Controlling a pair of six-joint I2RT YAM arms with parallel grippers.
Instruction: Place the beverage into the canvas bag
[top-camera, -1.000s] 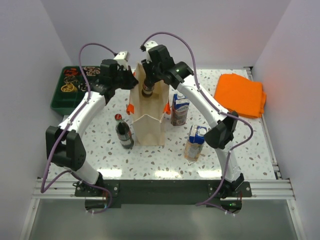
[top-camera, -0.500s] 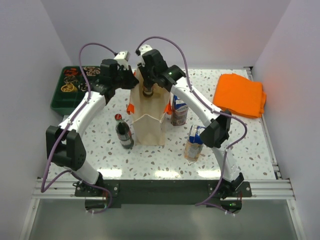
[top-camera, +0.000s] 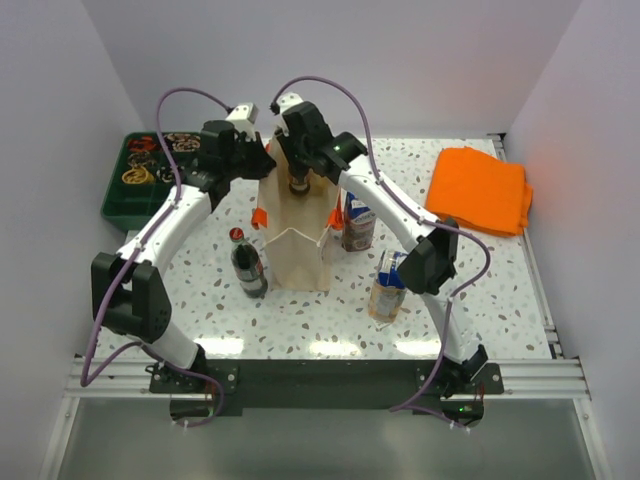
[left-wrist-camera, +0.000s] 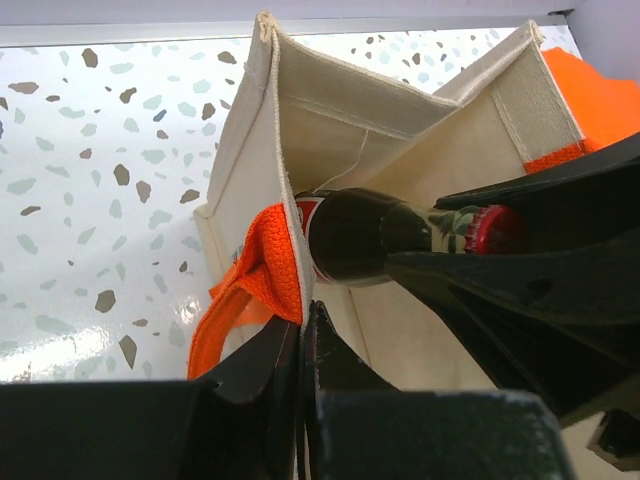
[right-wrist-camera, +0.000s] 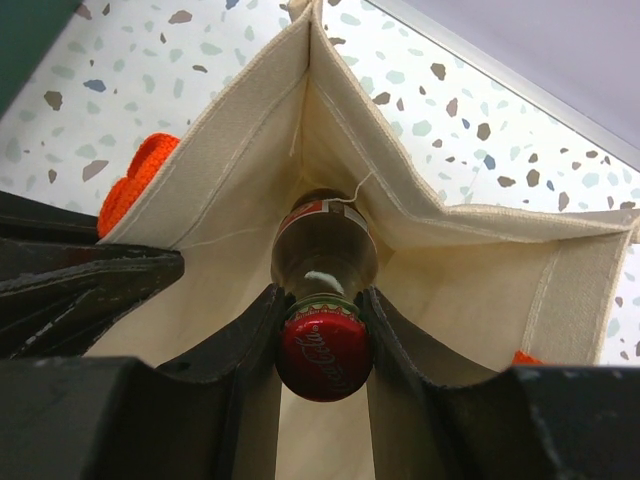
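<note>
Your R claw (right-wrist-camera: 322, 325) pinches the bottle (right-wrist-camera: 325, 240) by its narrow neck, just under the red crimped cap (right-wrist-camera: 323, 352). The dark, round body hangs upright, already inside the bag's mouth. The bag (top-camera: 298, 250) is stiff beige canvas, tall and boxy w/ side gussets creased inward. It stands mid-desk, nearer the far edge. Your L claw (left-wrist-camera: 303, 335) is pressed together on the bag's rim beside the orange webbing handle (left-wrist-camera: 262, 280). Room is tight: the bottle sits close to the pinched wall, w/ more space toward the opposite wall. On the speckled desk (top-camera: 500, 290), a 2nd bottle (top-camera: 247, 265) stands near the bag's left edge and a carton (top-camera: 358, 220) just beside its right.
</note>
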